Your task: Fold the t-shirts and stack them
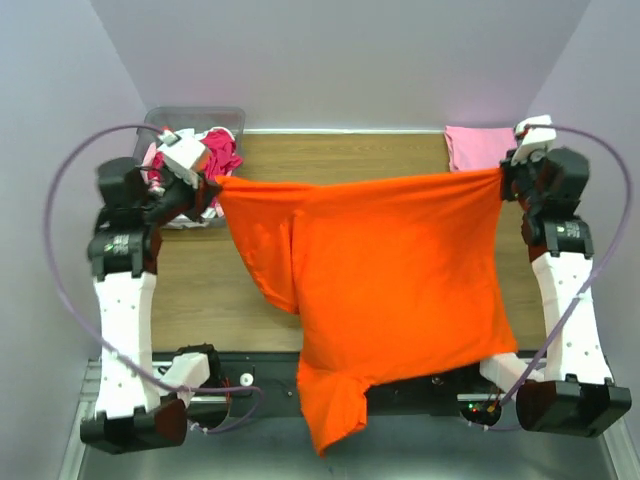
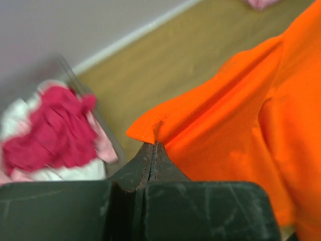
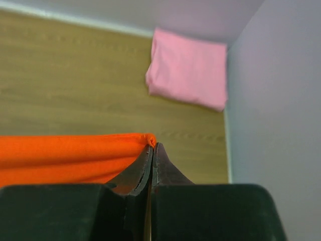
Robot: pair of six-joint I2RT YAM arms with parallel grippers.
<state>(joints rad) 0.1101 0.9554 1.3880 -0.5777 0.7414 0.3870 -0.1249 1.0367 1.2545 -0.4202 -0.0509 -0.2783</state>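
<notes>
orange shirt (image 1: 400, 260) hangs stretched between left hand (image 2: 152, 149) and right hand (image 3: 152, 147), each clenched on a corner; hold it taut, lower evenly onto tabletop (image 1: 200, 290).

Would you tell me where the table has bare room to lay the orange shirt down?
Bare table runs along the far edge between the bin and the pink shirt, and on the left in front of the bin beside the orange shirt. Both far corners are taken.

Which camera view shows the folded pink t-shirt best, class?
The right wrist view: the folded pink t-shirt lies whole and near. The top external view shows it small, its near edge behind the orange t-shirt. The left wrist view catches only a blurred sliver.
</notes>
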